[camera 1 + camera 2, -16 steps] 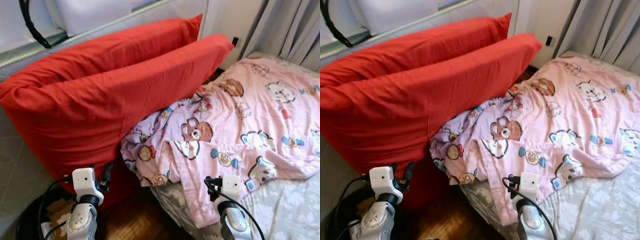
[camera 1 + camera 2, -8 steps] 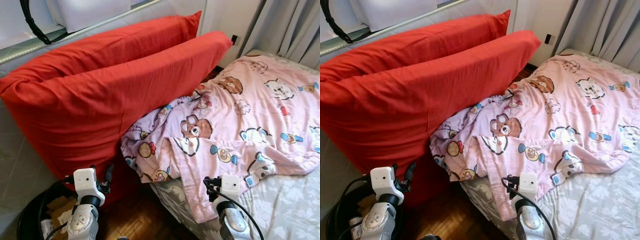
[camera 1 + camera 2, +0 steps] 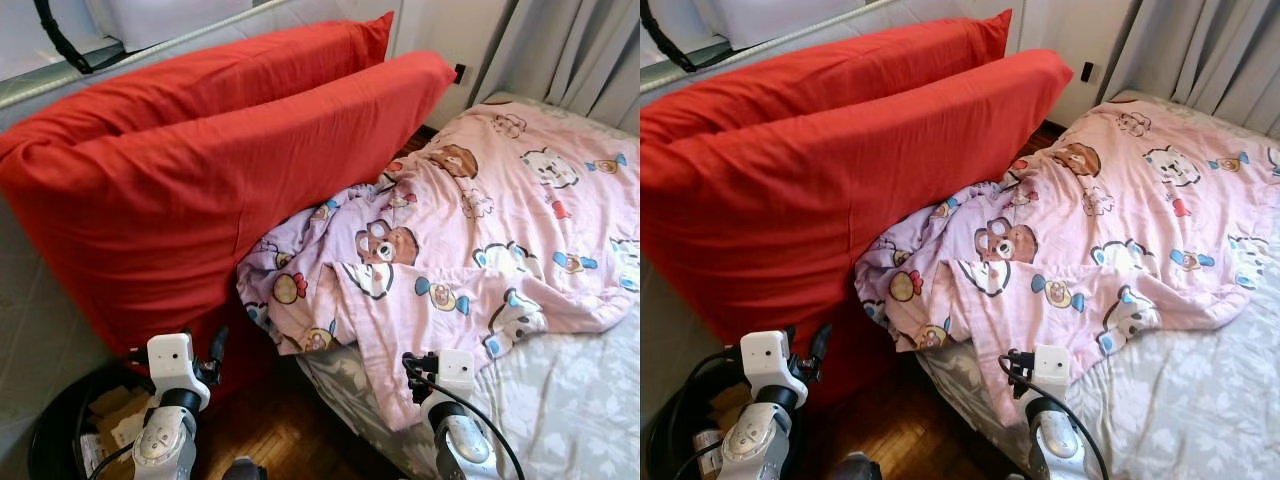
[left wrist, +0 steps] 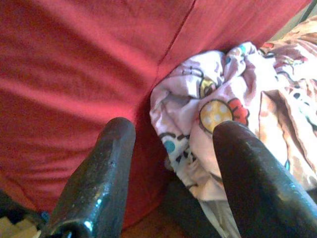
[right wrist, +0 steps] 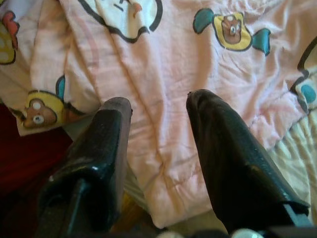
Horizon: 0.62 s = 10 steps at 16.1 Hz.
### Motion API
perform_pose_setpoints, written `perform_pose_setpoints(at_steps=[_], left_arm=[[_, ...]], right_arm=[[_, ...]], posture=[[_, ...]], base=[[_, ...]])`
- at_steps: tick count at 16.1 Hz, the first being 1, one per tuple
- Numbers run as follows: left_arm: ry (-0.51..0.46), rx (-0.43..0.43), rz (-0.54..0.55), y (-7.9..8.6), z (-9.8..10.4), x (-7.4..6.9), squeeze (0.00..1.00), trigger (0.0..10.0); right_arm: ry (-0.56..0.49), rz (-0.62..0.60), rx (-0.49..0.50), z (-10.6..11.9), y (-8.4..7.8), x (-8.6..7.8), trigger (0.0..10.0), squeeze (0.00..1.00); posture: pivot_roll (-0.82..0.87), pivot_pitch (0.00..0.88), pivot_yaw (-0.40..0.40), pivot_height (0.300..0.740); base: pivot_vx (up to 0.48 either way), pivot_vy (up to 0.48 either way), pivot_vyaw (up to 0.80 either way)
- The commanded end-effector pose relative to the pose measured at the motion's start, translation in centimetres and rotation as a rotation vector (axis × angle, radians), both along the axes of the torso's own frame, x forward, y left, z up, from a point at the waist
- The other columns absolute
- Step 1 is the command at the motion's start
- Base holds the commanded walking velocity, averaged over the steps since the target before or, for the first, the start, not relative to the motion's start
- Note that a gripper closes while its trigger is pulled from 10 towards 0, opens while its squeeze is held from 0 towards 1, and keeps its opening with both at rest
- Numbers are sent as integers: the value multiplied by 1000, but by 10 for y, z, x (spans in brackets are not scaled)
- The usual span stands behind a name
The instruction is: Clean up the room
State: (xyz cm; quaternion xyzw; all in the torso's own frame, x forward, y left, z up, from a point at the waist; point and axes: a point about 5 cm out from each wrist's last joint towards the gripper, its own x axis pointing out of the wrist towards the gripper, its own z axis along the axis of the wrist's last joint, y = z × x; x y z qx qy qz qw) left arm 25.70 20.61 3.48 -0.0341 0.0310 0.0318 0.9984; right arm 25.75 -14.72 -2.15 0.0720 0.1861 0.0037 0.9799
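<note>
Your right gripper (image 5: 158, 106) hovers with fingers spread wide above the pink blanket (image 3: 480, 230), at its edge hanging off the bed (image 3: 580, 400). Your left gripper (image 4: 171, 131), also wide, faces a folded red mattress (image 3: 200, 160) crowding the blanket. Bare wooden floor (image 3: 290, 435) lies between.

Premises: a bedroom in a private home. A bed (image 3: 570, 400) with a grey floral sheet stands at the right, and a rumpled pink blanket (image 3: 480, 230) printed with cartoon bears and sweets lies across it, one corner hanging over the bed's edge. A large folded red mattress stands on edge beside the bed, touching the blanket. Grey curtains (image 3: 570, 45) hang behind the bed. A wall socket (image 3: 460, 72) sits near the far corner. Flooring is dark wood parquet (image 3: 290, 440). A black bin (image 3: 70, 440) holding paper scraps stands by the mattress.
</note>
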Motion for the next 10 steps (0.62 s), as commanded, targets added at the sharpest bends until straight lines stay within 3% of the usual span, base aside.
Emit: perform_pose_setpoints(at_steps=[1,4,10], left_arm=[[12,-2,8,2,-1,-3,0,10000],[19,-3,6,2,-1,-3,0,10000],[34,-2,5,3,-3,-4,0,10000]], right_arm=[[46,6,-2,-7,0,-6,10000,0],[45,21,4,-7,2,-5,10000,0],[38,30,22,-7,4,-7,10000,0]], posture=[[76,158,-24,665],[76,158,-25,631],[80,159,-26,631]], base=[[0,0,0],[0,0,0],[0,0,0]])
